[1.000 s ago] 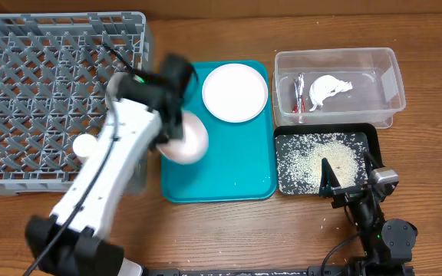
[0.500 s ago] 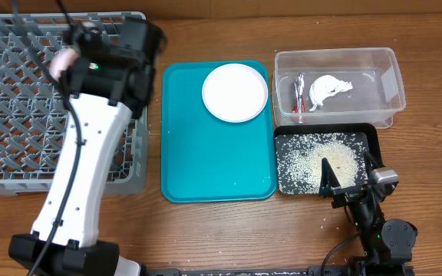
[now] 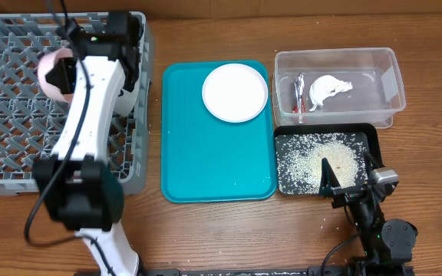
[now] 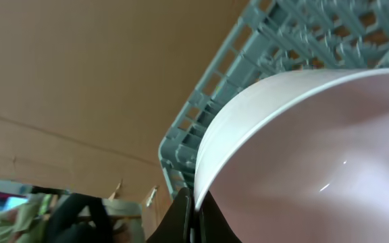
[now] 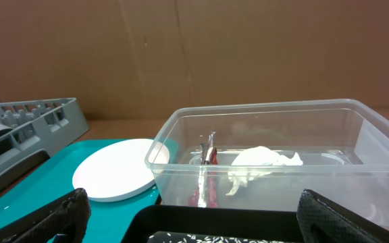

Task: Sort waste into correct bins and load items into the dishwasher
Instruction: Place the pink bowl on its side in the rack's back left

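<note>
My left gripper (image 3: 64, 71) is shut on the rim of the small pinkish bowl (image 3: 48, 69), holding it tilted over the back of the grey dishwasher rack (image 3: 14, 130). In the left wrist view the bowl (image 4: 302, 155) fills the frame, its rim pinched by the black fingers (image 4: 184, 219), with the rack (image 4: 282, 27) behind. The pale plate (image 3: 235, 92) lies on the teal tray. The clear tub (image 3: 390, 77) holds the red wrapper (image 3: 299, 92) and the white napkin (image 3: 328, 90). Rice (image 3: 317, 161) covers the black tray (image 3: 371, 138). My right gripper (image 3: 349, 170) stands open at that tray's near edge.
The teal serving tray (image 3: 213, 153) lies between the rack and the two bins. From the right wrist I see the plate (image 5: 113, 177), the clear tub (image 5: 377, 148) and the rack's corner (image 5: 32, 118). A few rice grains lie on the wood by the black tray.
The left arm lifted the pinkish bowl off the teal tray and carried it left and back over the rack. The right arm has not moved.
</note>
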